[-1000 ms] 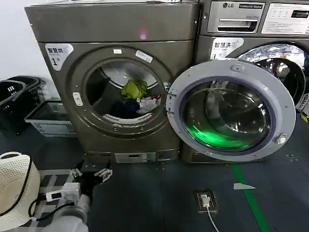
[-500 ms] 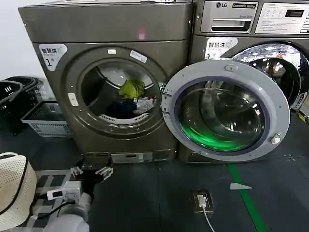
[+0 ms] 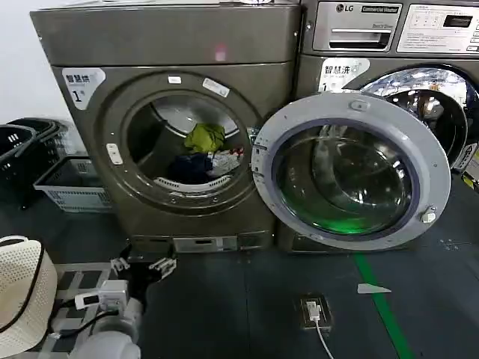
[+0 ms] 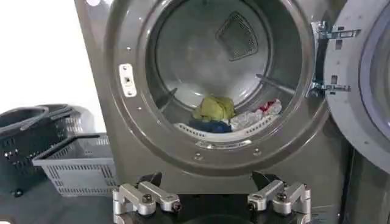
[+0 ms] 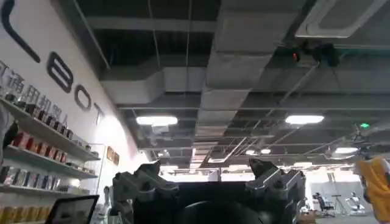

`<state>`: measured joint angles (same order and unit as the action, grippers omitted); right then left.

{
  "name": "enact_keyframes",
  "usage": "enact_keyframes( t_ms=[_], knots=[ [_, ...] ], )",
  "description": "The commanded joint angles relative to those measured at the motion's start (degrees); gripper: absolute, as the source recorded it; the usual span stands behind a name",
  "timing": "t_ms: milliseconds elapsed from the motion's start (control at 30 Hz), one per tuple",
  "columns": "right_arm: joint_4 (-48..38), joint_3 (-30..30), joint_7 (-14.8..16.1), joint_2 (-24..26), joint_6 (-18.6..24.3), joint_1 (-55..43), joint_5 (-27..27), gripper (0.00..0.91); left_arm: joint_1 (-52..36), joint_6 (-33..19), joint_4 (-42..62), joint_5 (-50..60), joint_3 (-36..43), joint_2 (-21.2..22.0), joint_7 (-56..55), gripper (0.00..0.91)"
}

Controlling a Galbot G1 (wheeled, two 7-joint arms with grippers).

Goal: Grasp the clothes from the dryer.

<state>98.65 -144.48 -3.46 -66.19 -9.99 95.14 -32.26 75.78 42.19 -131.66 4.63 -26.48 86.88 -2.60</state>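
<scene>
Since the head view has barely shifted in the last half second, the approach looks settled: left gripper (image 3: 142, 267) hangs low before the dryer (image 3: 172, 45), jaws apart and empty, clothes (image 3: 203, 153) untouched in the drum, door (image 3: 352, 170) swung open rightward.

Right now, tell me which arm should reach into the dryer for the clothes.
Left. The left gripper is open, low before the dryer, facing the clothes through the open door. The right gripper points at the ceiling.
</scene>
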Motion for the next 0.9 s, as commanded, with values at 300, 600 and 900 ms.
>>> enact_keyframes(
  t_ms=[300, 600, 900],
  knots=[
    [-0.1, -0.1, -0.2, -0.1, -0.1, 0.0, -0.2, 0.907, 0.4, 2.8, 0.1, 0.1, -0.2, 0.2, 0.0, 0.907],
    [0.0, -0.1, -0.2, -0.3, -0.2, 0.0, -0.1, 0.907, 0.5, 2.8, 0.1, 0.1, -0.2, 0.0, 0.2, 0.907],
    [-0.5, -0.6, -0.3, 0.4, -0.3, 0.2, -0.1, 0.907, -0.7, 2.8, 0.4, 0.1, -0.3, 0.1, 0.1, 0.907]
  ],
)
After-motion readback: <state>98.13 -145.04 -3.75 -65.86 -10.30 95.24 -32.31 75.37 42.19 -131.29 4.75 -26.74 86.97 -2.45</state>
